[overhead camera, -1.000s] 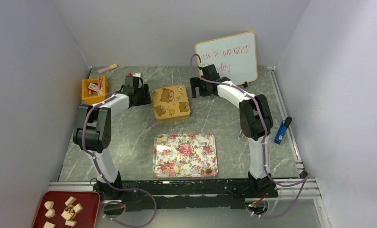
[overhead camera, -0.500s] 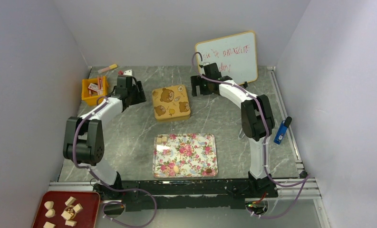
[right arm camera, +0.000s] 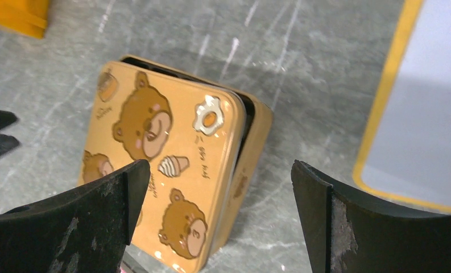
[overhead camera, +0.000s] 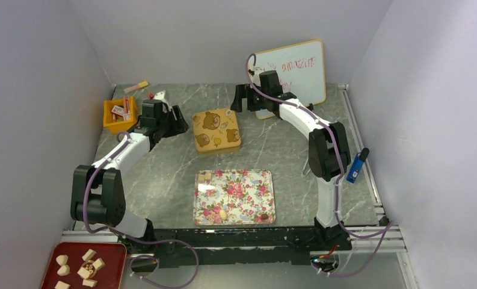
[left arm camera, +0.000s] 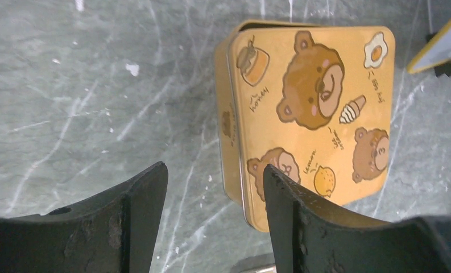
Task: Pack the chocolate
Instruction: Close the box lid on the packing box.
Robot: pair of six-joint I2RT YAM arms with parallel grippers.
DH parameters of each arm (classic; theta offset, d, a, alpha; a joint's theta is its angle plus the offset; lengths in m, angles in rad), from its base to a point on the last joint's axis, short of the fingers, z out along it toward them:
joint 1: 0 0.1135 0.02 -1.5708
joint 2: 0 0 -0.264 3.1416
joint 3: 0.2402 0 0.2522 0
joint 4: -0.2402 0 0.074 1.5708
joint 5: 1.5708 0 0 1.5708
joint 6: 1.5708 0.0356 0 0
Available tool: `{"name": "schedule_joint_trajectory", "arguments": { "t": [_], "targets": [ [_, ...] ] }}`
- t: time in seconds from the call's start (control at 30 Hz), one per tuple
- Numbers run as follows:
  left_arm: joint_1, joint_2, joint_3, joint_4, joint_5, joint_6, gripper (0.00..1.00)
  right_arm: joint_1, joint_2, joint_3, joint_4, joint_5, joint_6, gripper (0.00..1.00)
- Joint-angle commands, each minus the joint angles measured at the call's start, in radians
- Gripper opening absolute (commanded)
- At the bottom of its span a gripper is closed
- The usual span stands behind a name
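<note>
Jaws both spread, empty | chocolate [overhead camera: 207, 176] on floral tray [overhead camera: 243, 195], well apart

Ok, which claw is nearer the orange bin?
Left. The left claw is between the orange bin and the bear tin; the right claw is past the tin, by the whiteboard.

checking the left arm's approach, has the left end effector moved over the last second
Yes. The left end effector has moved mostly upward.
</note>
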Motion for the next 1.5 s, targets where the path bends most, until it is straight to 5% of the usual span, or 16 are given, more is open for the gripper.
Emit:
{"name": "schedule_joint_trajectory", "arguments": {
  "t": [0.0, 0.83, 1.47],
  "targets": [
    [0.002, -0.035, -0.031, 0.07, 0.129, -0.021, 0.67, -0.001, 0.047, 0.078, 0.101, -0.101, 0.036, 1.0],
    [0.002, 0.093, -0.041, 0.187, 0.183, -0.024, 0.68, -0.008, 0.34, 0.281, 0.117, -0.218, 0.069, 1.0],
    [0.002, 0.106, -0.034, 0.186, 0.186, -0.022, 0.68, -0.01, 0.315, 0.161, 0.199, -0.227, 0.099, 1.0]
  ]
}}
